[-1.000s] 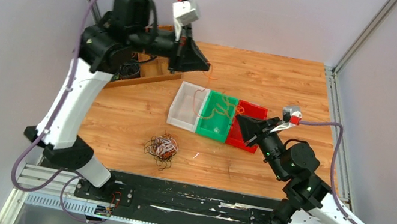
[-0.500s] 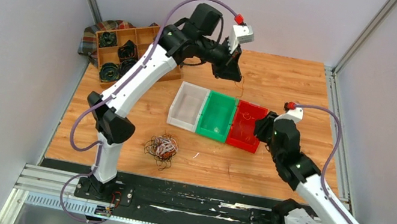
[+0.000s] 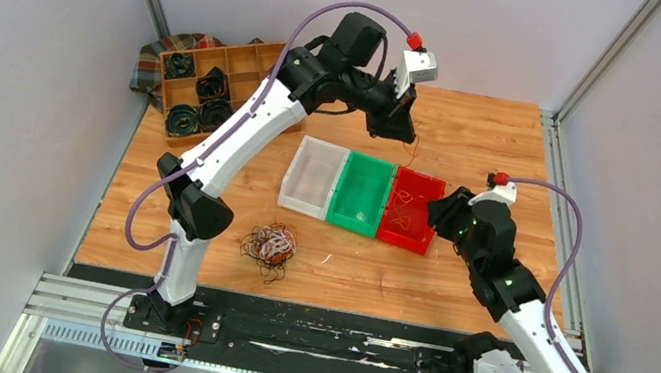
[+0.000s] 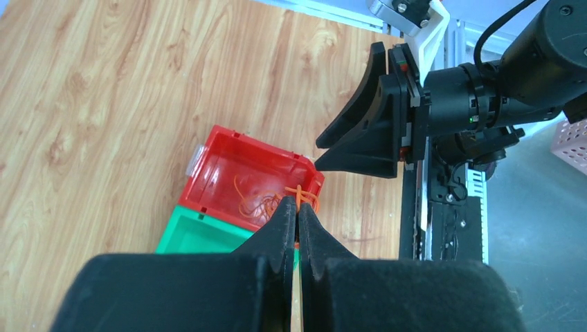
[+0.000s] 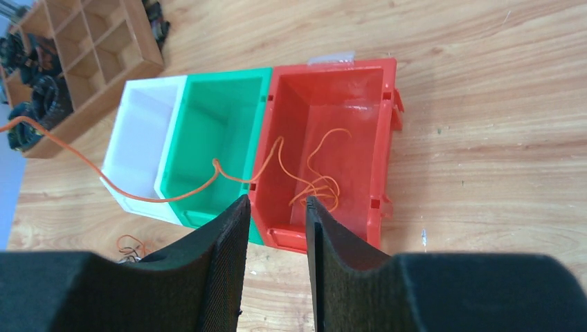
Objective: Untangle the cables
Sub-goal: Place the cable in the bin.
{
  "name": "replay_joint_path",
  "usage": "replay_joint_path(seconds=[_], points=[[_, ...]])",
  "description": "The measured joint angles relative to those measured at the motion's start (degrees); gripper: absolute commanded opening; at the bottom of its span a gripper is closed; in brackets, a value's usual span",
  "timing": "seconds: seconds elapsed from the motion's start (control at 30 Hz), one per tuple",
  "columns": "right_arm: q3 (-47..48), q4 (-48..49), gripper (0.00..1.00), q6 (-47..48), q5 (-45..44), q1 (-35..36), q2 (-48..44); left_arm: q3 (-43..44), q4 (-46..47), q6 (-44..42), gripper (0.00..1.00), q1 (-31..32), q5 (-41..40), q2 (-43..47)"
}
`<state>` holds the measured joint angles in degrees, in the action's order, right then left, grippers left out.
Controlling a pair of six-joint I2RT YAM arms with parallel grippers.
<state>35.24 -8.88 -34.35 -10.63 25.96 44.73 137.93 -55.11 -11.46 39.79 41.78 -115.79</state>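
Observation:
My left gripper (image 3: 405,135) is shut on a thin orange cable (image 3: 405,215) and holds it above the red bin (image 3: 427,181). The cable hangs down and its loose end lies coiled in that bin. In the left wrist view the fingertips (image 4: 297,206) pinch the orange cable (image 4: 257,205) over the red bin (image 4: 228,166). My right gripper (image 3: 434,215) is open and empty at the red bin's right edge. In the right wrist view (image 5: 275,205) the cable (image 5: 166,197) runs over the white and green bins into the red bin (image 5: 360,104). A tangled bunch of cables (image 3: 269,244) lies on the table.
A white bin (image 3: 312,177) and a green bin (image 3: 360,195) sit joined to the red bin's left. A wooden divided tray (image 3: 246,71) with black coiled rolls stands at the back left on a plaid cloth (image 3: 146,62).
My left gripper has swung right with the orange cable, from over the bins' left to above the red bin. My right arm has drawn back to the right.

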Motion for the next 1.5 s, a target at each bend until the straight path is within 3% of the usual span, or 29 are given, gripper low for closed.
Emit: replay_joint_path(seconds=[0.17, 0.27, 0.33, 0.8, 1.27, 1.3, 1.37, 1.43, 1.5], points=[[0.0, -0.5, 0.38, -0.04, -1.11, -0.2, -4.22, 0.5, 2.19, 0.63, 0.01, 1.53, -0.04, 0.0], [0.04, -2.19, 0.52, -0.13, -2.78, -0.28, -6.38, 0.33, 4.11, 1.16, 0.01, 2.56, -0.24, 0.0], [0.28, -4.07, 0.57, 0.0, -4.17, -0.37, -7.82, -0.13, 5.38, 1.25, 0.0, 3.28, -0.52, -0.09], [2.21, -11.8, 0.6, 1.75, -8.94, -1.03, -11.89, -0.83, 8.04, 0.87, 0.01, 5.88, -5.2, -13.53], [2.21, -12.48, 0.61, 2.21, -8.94, -1.55, -13.27, -14.8, 15.21, -7.02, 0.01, 8.11, -21.38, -13.7], [2.23, -12.5, 0.61, 2.21, -8.94, -1.6, -13.49, -15.04, 15.78, -7.41, 0.03, 8.39, -22.21, -13.84], [2.23, -12.5, 0.62, 2.21, -8.94, -1.62, -14.21, -15.34, 17.03, -8.15, 0.18, 9.11, -24.02, -14.36], [2.23, -12.59, 0.64, 2.21, -8.94, -1.66, -14.8, -15.47, 18.08, -8.79, 0.42, 9.84, -25.88, -15.26], [2.36, -12.81, 0.65, 2.21, -8.94, -1.66, -15.06, -15.67, 18.25, -9.07, 0.51, 10.21, -27.17, -16.15]])
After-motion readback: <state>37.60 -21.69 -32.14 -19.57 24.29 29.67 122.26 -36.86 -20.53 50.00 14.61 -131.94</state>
